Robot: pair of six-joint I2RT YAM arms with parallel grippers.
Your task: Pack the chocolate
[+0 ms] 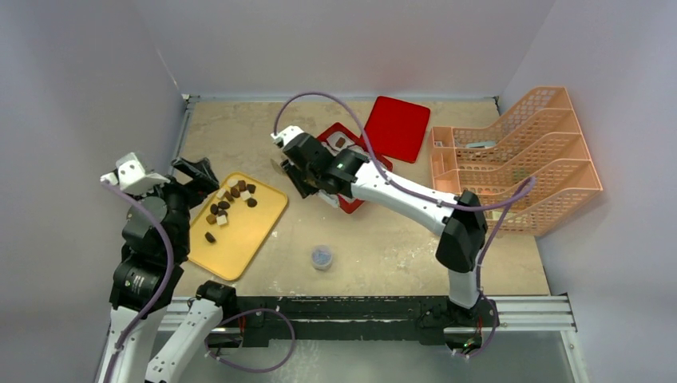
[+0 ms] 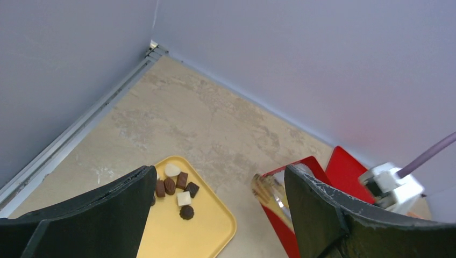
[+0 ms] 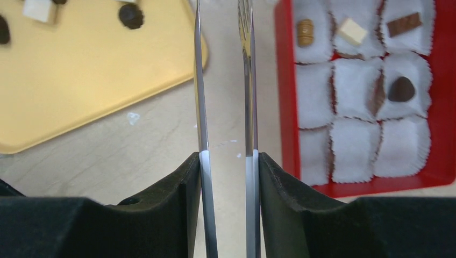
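My right claw [image 3: 228, 161], clamped on tongs [image 3: 200, 80], sits right of the chocolate [image 1: 230, 199] on the tray [image 1: 239, 246]; my left claw [image 2: 218, 180], fingers spread, hangs nearer.

A yellow tray [image 1: 243, 239] lies on the left of the mottled beige table [image 1: 383, 239]. To its right sits a red box [image 3: 284, 80] lined with white frilled paper cup liners [image 3: 349, 142] set in rows. A flat red lid [image 1: 397, 128] lies just behind the box, nearer the back wall. An orange mesh rack [image 1: 519, 159] with stepped compartments stands at the right edge. A small round grey-blue cap [image 1: 322, 257] rests alone near the front. Thin metal tongs [image 3: 200, 80] point over the bare strip between tray and box.
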